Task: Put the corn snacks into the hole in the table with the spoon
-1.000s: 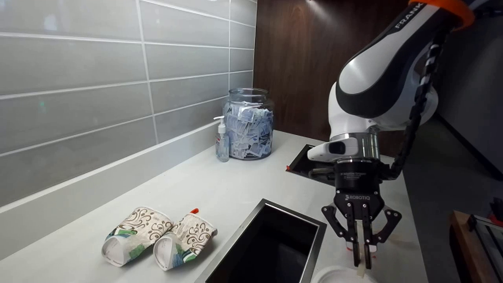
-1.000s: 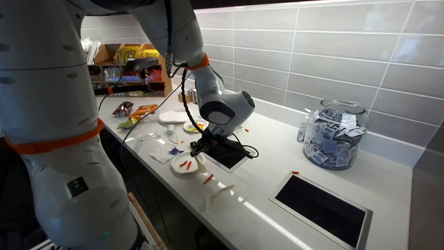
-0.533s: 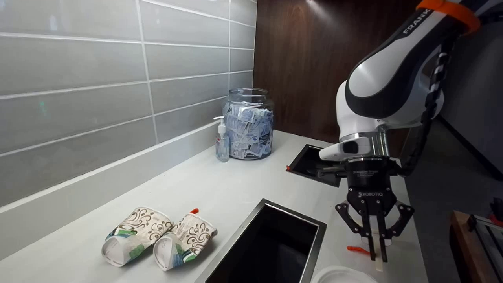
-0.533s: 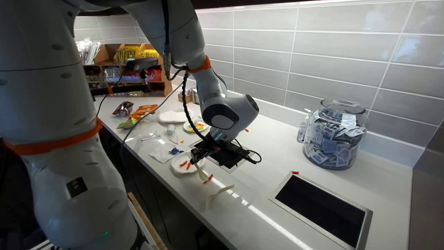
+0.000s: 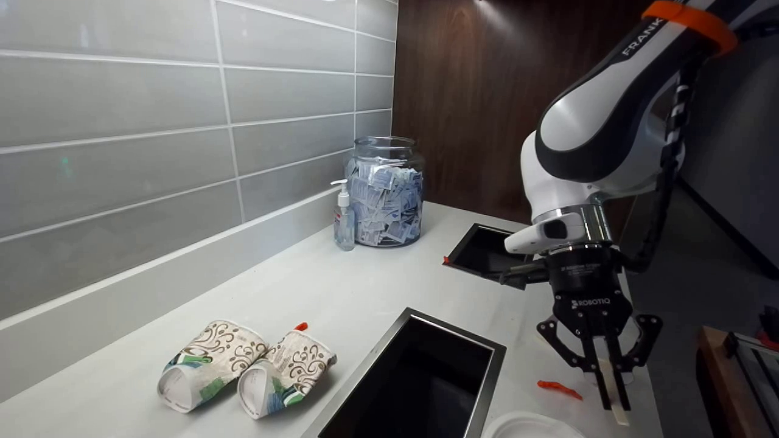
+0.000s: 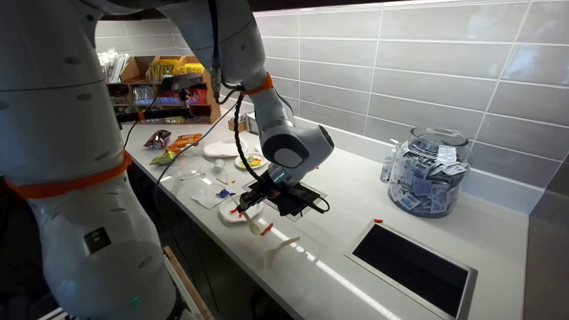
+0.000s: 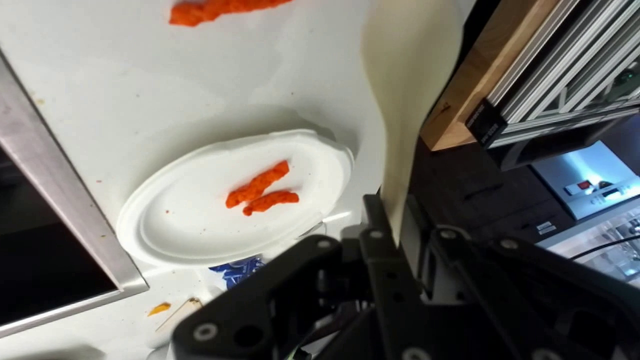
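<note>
Gripper (image 7: pixel 392 202), clenched on the handle of one cream spoon (image 7: pixel 407 110), bowl outermost. Corn snack (image 6: pixel 266 229), loose on the table (image 5: pixel 365 286), just beside the bowl toward the nearer dark cut-out (image 7: pixel 40 245), long axis across the spoon's, probably next for scooping; two further pieces (image 7: pixel 258 185) on the plate (image 7: pixel 190 235). Spoon tip and loose piece cut off at the wrist view's upper edge; whether bowl touches table, not discernible.

cream spoon (image 7: pixel 402 112) aslant near orange corn snacks (image 7: pixel 257 185)
</note>
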